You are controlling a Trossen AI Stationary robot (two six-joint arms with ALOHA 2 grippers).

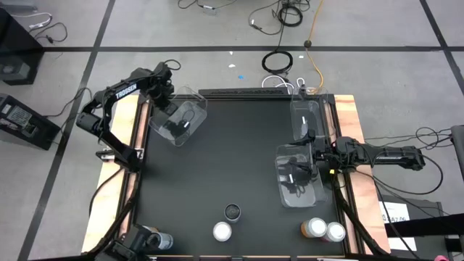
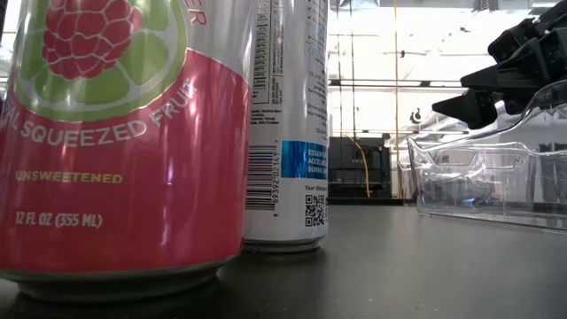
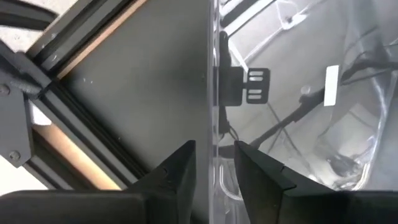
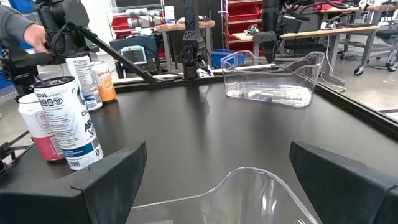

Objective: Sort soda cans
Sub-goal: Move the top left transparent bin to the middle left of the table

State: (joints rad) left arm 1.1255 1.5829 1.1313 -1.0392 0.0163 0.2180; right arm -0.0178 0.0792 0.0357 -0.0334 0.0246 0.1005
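Observation:
Several soda cans stand upright along the table's near edge: a dark-topped one [image 1: 232, 212], a silver-topped one [image 1: 222, 231], an orange one [image 1: 314, 228] beside another silver-topped one [image 1: 334, 231], and more at the near left corner [image 1: 159, 241]. The low view shows a pink can [image 2: 115, 142] and a white can [image 2: 288, 124] close up. My left gripper [image 3: 214, 163] points down at the far left, its fingers narrowly apart on either side of a clear bin's [image 1: 177, 119] wall. My right gripper [image 4: 224, 186] is open and level above another clear bin [image 1: 297, 181]. My left gripper comes from above with one finger inside and one outside the clear bin's upright wall [image 3: 214, 134]. Thin gaps seem to show beside the wall; whether the fingers touch it I cannot tell. The bin rests on the table.
A third clear bin [image 1: 304, 116] lies at the far right. The black table's middle [image 1: 232, 159] is bare. Wooden side rails [image 1: 138, 138] and the metal frame border the table. A person's sleeve [image 4: 12, 28] shows in the room beyond the near left corner.

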